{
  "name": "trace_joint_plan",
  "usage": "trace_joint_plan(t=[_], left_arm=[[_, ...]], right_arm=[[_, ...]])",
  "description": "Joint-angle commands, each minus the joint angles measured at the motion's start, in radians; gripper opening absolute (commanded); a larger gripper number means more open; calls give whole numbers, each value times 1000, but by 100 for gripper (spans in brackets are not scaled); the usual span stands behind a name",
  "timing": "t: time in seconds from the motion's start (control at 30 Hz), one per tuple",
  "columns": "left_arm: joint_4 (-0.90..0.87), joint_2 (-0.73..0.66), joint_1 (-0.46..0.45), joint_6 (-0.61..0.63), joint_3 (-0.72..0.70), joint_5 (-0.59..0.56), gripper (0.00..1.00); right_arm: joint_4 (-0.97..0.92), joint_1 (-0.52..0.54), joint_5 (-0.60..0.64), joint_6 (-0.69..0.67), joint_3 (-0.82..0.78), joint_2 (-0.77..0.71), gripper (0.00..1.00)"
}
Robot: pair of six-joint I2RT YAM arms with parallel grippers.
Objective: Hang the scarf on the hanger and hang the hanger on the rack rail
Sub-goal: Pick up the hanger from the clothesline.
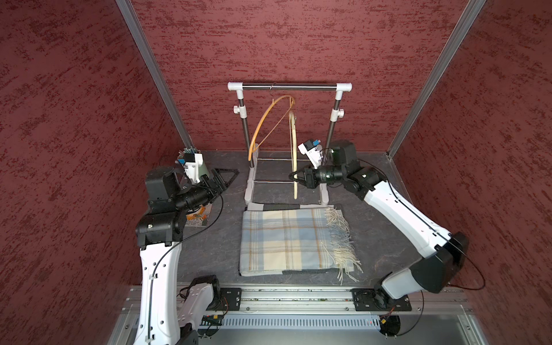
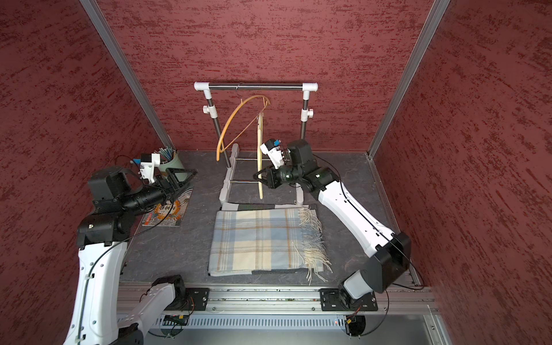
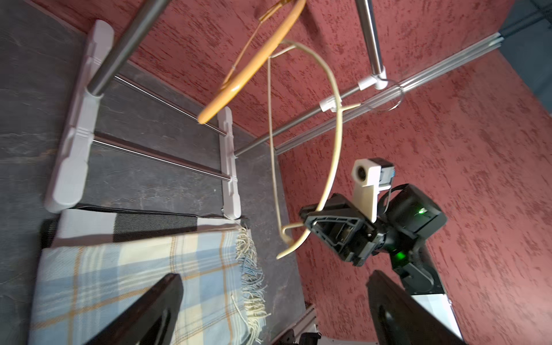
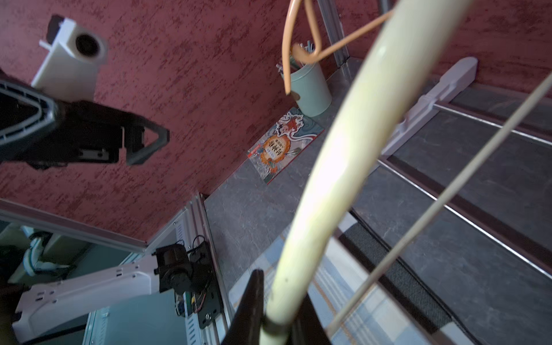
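Far left of the table (image 1: 215, 248): the left gripper (image 1: 227, 178) hovers with its jaws spread wide and nothing between them, pointing rightward toward the rack. Just behind it, in the far left corner, a mint cup (image 2: 174, 164) holding pens stands upright. A colourful booklet (image 2: 167, 213) lies flat under the left arm's wrist, partly covered by it in both top views.

Centre, far side: a small clothes rack (image 1: 288, 87) stands with its rail running left to right. An orange hanger (image 1: 263, 125) hangs from the rail by its hook, tilted, with its lower end down by the rack's left post. Just right of it, a cream hanger (image 1: 294, 155) stands nearly on end. One tip is up near the orange one, the other low between the rack's feet. Whether its hook rests on the rail I cannot tell.

Centre, near side: the scarf (image 1: 283, 242), a pale blue and cream plaid, lies folded flat on the table, not on either hanger. Its far edge sits just beside the rack's feet, and its fringe trails off the right side.

Right of centre: the right gripper (image 1: 295, 177) reaches in from the right and pinches the cream hanger low on its curved arm. The right wrist view shows both fingers closed against it. The gripper is clear of the scarf.
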Motion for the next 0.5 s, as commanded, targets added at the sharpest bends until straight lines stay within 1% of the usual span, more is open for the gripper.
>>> trace_joint_plan(t=[0.0,0.1,0.17,0.27,0.33,0.37,0.4,0.47], left_arm=[[-19,11,-46,5,41,35,100],[-42,9,-144,20,31,-46,100],[-46,2,-246,27,-4,-133,100],[-20,-18,-396,13,-86,-283,100],[20,-43,-458,-19,-169,-363,100],[60,-58,-475,-49,-227,-376,100],[133,-79,-481,-94,-307,-360,99],[258,-102,-481,-164,-434,-334,97]], right_arm=[[110,35,-12,-23,-129,-117,0],[130,90,0,2,-261,-163,0],[128,138,18,8,-332,-176,0],[151,194,41,36,-431,-205,0],[212,205,12,79,-499,-246,0],[245,206,-5,104,-531,-270,0],[309,206,-24,139,-572,-309,0],[373,206,-72,160,-616,-364,0]])
